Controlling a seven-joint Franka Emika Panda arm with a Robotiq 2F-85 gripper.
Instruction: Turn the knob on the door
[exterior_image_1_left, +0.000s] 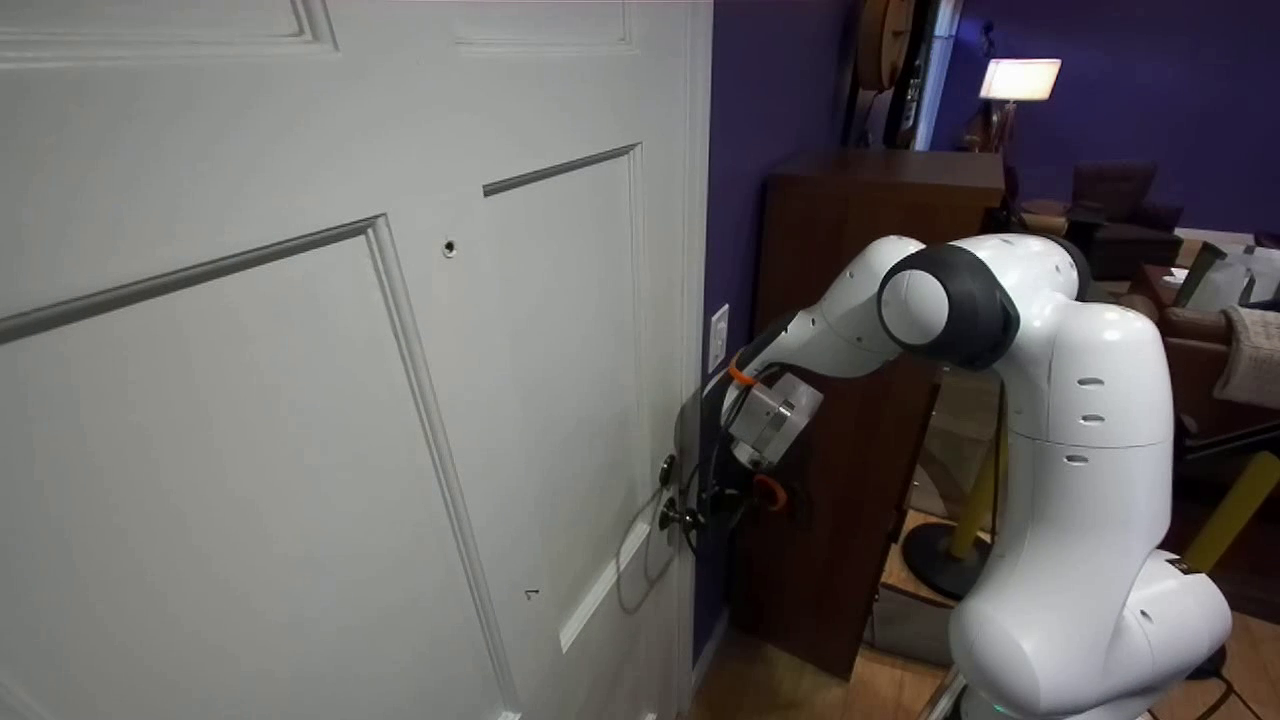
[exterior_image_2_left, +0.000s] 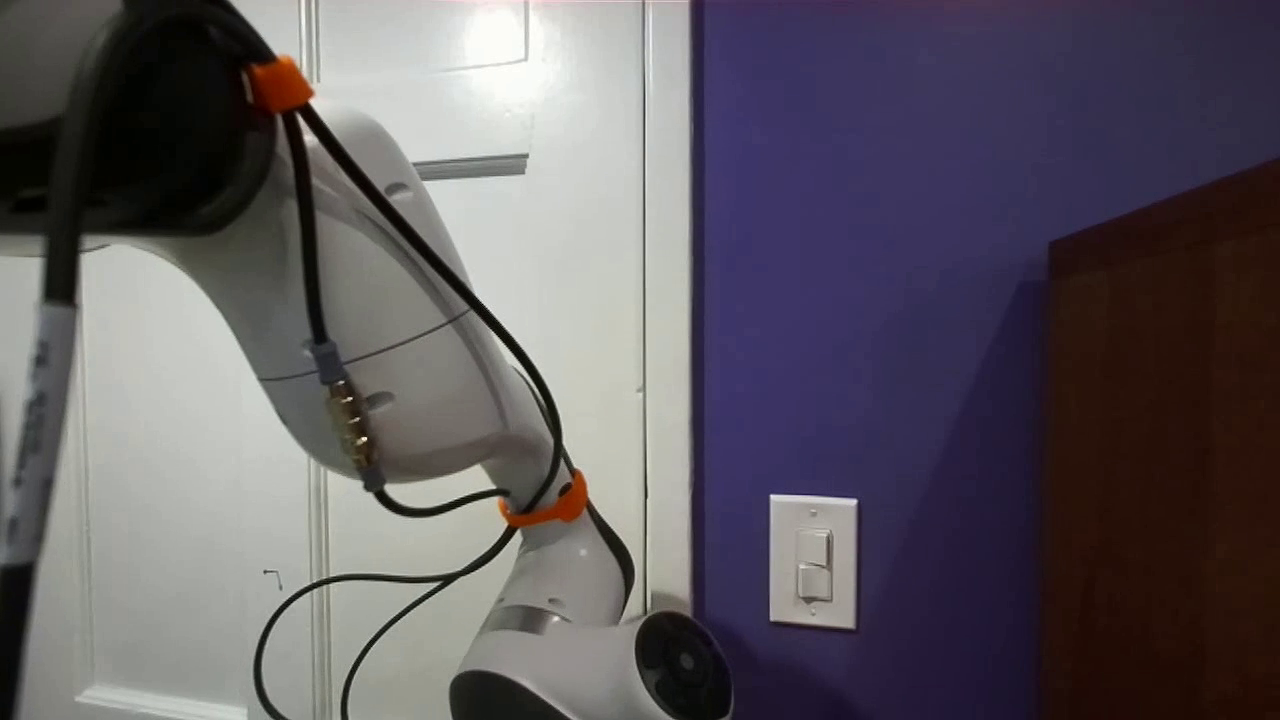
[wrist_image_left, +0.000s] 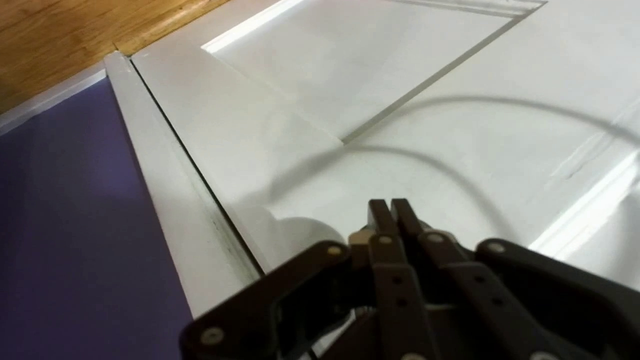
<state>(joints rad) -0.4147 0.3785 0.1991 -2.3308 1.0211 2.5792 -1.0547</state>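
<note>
A strip of purple wall (exterior_image_2_left: 870, 260) parts the dark brown wooden cabinet (exterior_image_1_left: 815, 580), its inside hidden, from the large white panelled door (exterior_image_1_left: 540, 330), near whose edge the small round dark bronze metal knob (exterior_image_1_left: 692, 519) sits just beside the black two-fingered gripper (wrist_image_left: 389, 205), jaws clenched together.

The door (exterior_image_1_left: 350, 420) was painted smooth, with a soft gloss. On it, the knob (exterior_image_1_left: 690, 519) was metal, faintly shiny. Beside the door, the wall (exterior_image_2_left: 870, 300) had nearly matt paint, and the switch plate (exterior_image_2_left: 813, 562) there looked like smooth plastic. Farther from the door, the cabinet (exterior_image_2_left: 1165, 470) was low-sheen wood. At the door's foot, the floor (wrist_image_left: 65, 45) was grained wood. Before the door, the arm (exterior_image_1_left: 1085, 520) was smooth and glossy, its cable connector (exterior_image_2_left: 348, 425) brassy metal, the gripper (wrist_image_left: 389, 202) mostly matt with metallic screw heads (wrist_image_left: 212, 336).
</note>
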